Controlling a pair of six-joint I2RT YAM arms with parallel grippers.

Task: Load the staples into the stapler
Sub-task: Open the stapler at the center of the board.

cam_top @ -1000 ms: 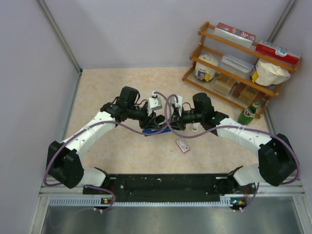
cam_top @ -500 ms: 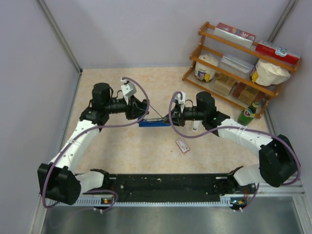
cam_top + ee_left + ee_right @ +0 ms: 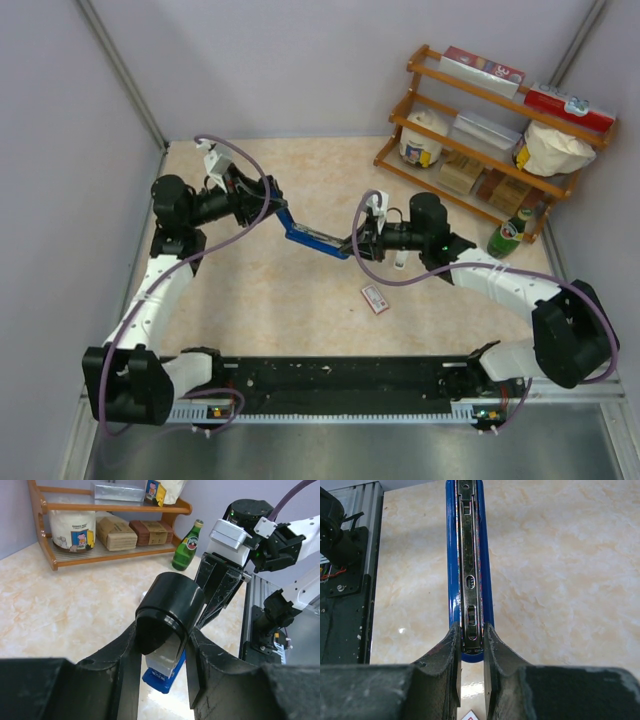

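Observation:
The blue stapler (image 3: pixel 313 237) hangs opened out between my two grippers above the table. My left gripper (image 3: pixel 268 206) is shut on its black end, which shows in the left wrist view (image 3: pixel 170 605) with a white and blue part below it. My right gripper (image 3: pixel 355 243) is shut on the other end; in the right wrist view (image 3: pixel 471 630) its fingers pinch the dark metal inner arm (image 3: pixel 470 555), with the blue cover (image 3: pixel 451 555) behind. The red-and-white staples box (image 3: pixel 375 298) lies on the table in front of the right gripper. No loose staple strip shows.
A wooden shelf (image 3: pixel 490 140) with boxes and jars stands at the back right, with a green bottle (image 3: pixel 508 236) at its foot. A small white object (image 3: pixel 399 261) lies under the right arm. Grey walls close in both sides.
My left arm has swung left and back, pulling its end of the stapler with it, so the stapler has opened out into a long slanted line. The right gripper has stayed almost in place.

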